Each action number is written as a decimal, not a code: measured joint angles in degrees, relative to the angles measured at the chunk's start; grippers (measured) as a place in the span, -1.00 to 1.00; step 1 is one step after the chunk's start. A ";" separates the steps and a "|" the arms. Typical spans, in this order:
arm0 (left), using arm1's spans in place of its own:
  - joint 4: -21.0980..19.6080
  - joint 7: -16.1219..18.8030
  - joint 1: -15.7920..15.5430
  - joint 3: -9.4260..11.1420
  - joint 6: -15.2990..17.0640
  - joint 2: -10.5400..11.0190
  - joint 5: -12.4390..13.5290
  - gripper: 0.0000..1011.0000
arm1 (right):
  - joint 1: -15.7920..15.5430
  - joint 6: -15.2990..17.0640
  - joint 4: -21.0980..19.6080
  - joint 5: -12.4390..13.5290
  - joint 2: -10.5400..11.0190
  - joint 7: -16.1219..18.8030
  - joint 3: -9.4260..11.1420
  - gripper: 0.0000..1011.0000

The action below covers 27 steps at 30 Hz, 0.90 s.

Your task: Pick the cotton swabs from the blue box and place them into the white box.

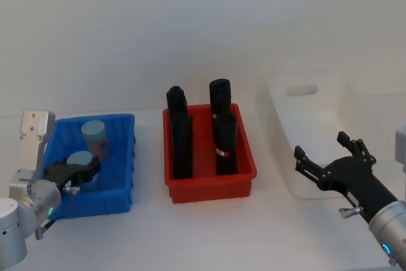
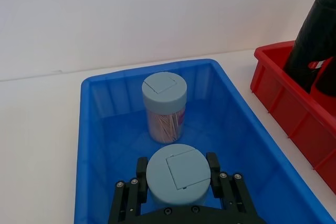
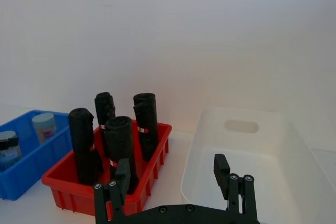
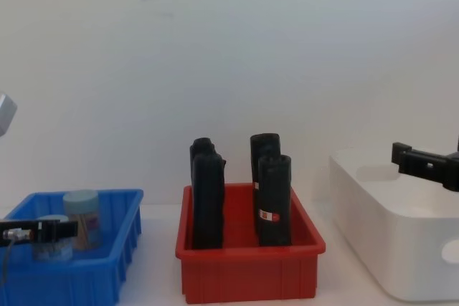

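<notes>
Two cotton swabs jars with pale blue lids stand in the blue box (image 1: 101, 206) at the left. The far jar (image 2: 164, 106) stands free near the box's back wall. My left gripper (image 2: 177, 167) is down inside the box and closing on the near jar (image 1: 78, 159), one finger at each side of its lid but not yet gripping it; the jar is upright and low in the box. At the right stands the white box (image 1: 312, 87). My right gripper (image 1: 321, 146) hovers open over its near end, holding nothing.
Between the two boxes sits a red bin (image 1: 209, 191) with several tall black rolls (image 1: 219, 125) standing upright, well above its rim. A white wall runs close behind everything. Bare white table lies in front of the bins.
</notes>
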 joint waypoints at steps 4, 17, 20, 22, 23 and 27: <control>-0.34 -0.18 0.07 -0.12 -0.23 0.02 -0.01 0.32 | 0.00 0.00 0.00 0.00 0.00 0.00 0.00 0.98; -7.31 -1.37 1.62 -0.67 0.85 1.30 1.75 0.32 | 0.00 0.00 0.00 0.00 0.00 0.00 0.00 0.98; -9.78 -2.12 2.07 -0.85 1.80 1.77 2.19 0.32 | 0.00 0.00 0.00 0.00 0.00 0.00 0.00 0.98; -11.25 -2.58 2.32 -0.97 2.38 2.07 2.40 0.32 | 0.00 0.00 0.00 0.00 0.00 0.00 0.00 0.98; -11.92 -2.80 2.42 -1.02 2.66 2.20 2.47 0.32 | 0.00 0.00 0.00 0.00 0.00 0.00 0.00 0.98; -15.97 -4.54 3.00 -1.34 4.61 3.00 2.74 0.32 | 0.00 0.00 0.00 0.00 0.00 0.00 0.00 0.98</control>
